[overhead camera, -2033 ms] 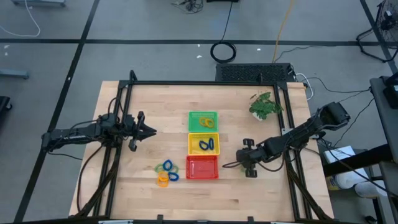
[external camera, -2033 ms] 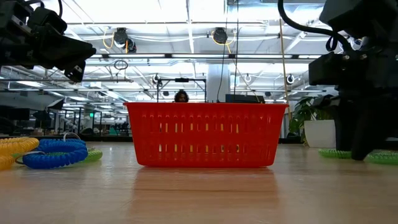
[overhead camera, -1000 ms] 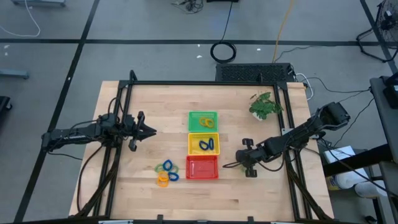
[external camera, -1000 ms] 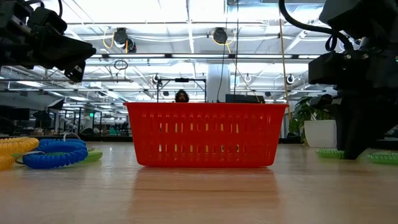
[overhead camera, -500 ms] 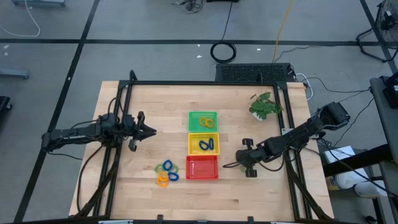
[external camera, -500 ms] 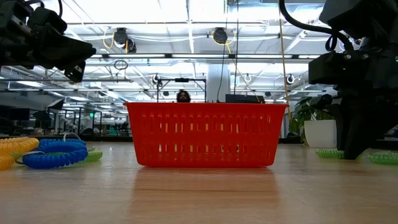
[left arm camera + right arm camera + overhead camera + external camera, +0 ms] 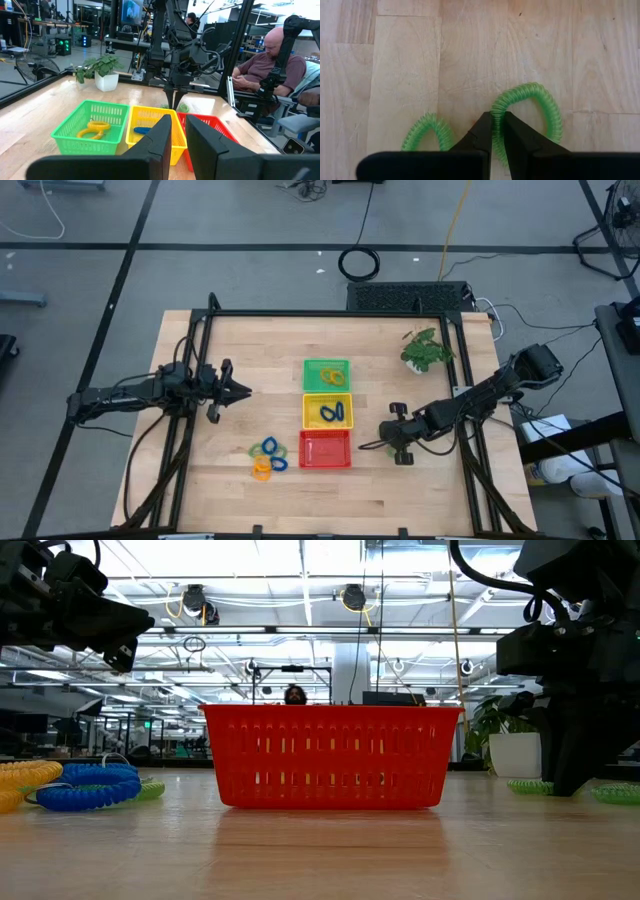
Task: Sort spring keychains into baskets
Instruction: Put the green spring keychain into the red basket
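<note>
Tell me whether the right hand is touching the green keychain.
Touching. The right wrist view shows the right hand with fingertips closed on the green keychain's coil.

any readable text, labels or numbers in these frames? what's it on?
None readable.
Baskets: no labels.
Keychains: no print.
Right gripper, shut on a green keychain: no markings.
Screen behind the table, left wrist view: too blurred to read.

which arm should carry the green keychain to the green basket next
Right. The right hand is down at the table, pinched on a green keychain beside the red basket. The left hand hangs empty, away from it.
</note>
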